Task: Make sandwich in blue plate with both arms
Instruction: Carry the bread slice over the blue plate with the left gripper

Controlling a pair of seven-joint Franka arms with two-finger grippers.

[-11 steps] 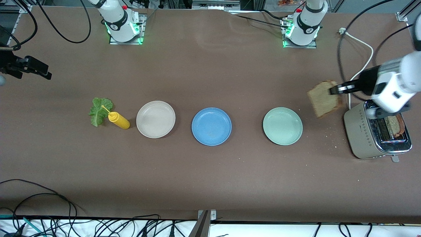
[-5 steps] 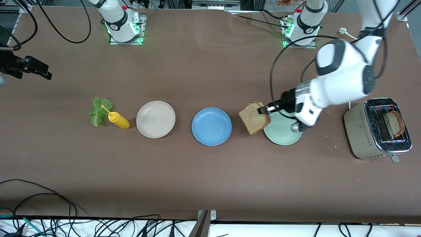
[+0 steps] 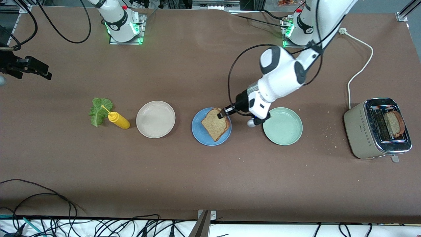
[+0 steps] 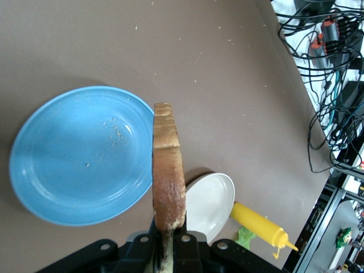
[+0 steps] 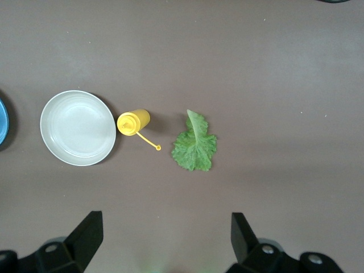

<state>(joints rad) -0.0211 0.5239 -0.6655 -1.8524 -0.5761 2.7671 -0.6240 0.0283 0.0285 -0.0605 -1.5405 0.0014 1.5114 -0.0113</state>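
Brown tabletop runs the width of the scene, with three plates in a row. At the tool, the left gripper point(image 3: 223, 114) is clamped on one corner of a bread slice point(image 3: 215, 127), holding it over the blue plate point(image 3: 200, 133); in the left wrist view the slice point(image 4: 168, 170) hangs edge-on beside the plate point(image 4: 68, 165), apart from it. The step in hand looks like placing the first slice; next it likely needs lowering flat, then letting go. A second ago this slice hung by the toaster point(image 3: 365, 131), where another slice point(image 3: 393, 123) sits. The right gripper point(image 5: 162, 236) waits with fingers spread over the lettuce leaf point(image 5: 195, 145), yellow bottle point(image 5: 132, 122) and beige plate point(image 5: 78, 128).
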